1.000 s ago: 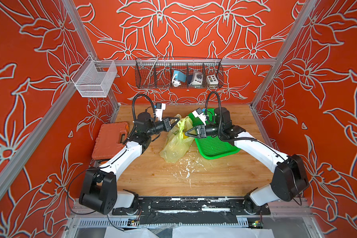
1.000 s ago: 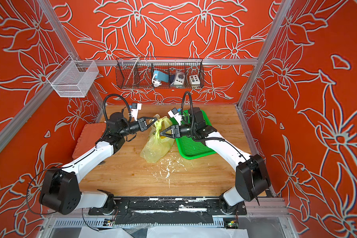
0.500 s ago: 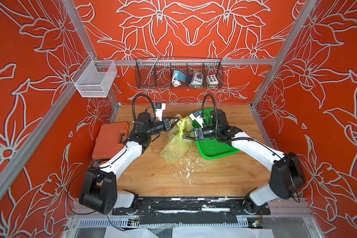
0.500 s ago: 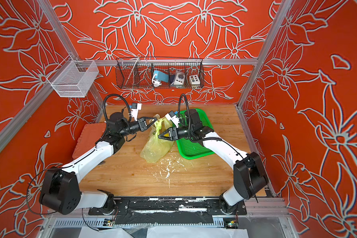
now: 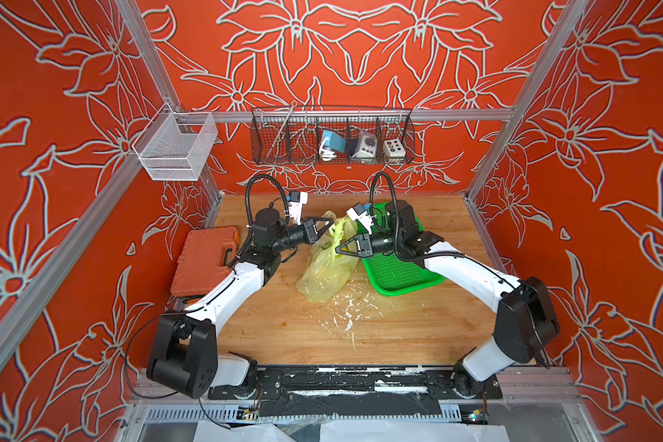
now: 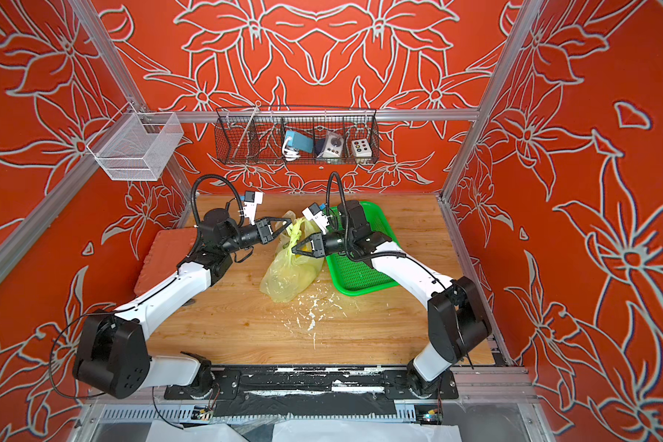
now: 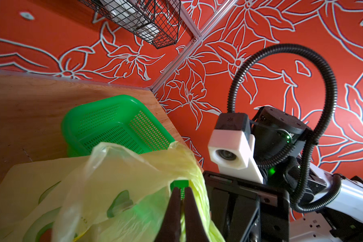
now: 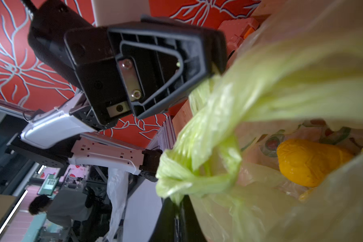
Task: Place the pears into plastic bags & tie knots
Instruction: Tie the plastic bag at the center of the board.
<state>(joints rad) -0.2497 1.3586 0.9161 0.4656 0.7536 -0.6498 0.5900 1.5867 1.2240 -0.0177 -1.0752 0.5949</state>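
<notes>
In both top views, we found the plastic bag (image 5: pixel 324 268) slumped on the tabletop (image 5: pixel 284 329) beside the green basket (image 5: pixel 399 275), with its twisted handles raised between the two arms. The left gripper (image 5: pixel 332 221) was pressed together on the upper handle strand. The right gripper (image 5: pixel 338 248), half spread a second earlier, had now closed on the lower strand. In the left wrist view, the left gripper's jaws pinched a thin bunched strip of film, with no gap visible. In the right wrist view, the right gripper's jaws held the tail of a loose handle loop (image 8: pixel 197 167). An orange-yellow pear (image 8: pixel 310 161) lay inside the bag; other pears were not clearly visible. We judged that loading was probably complete and that the knot could now be tightened by drawing the strands apart.
</notes>
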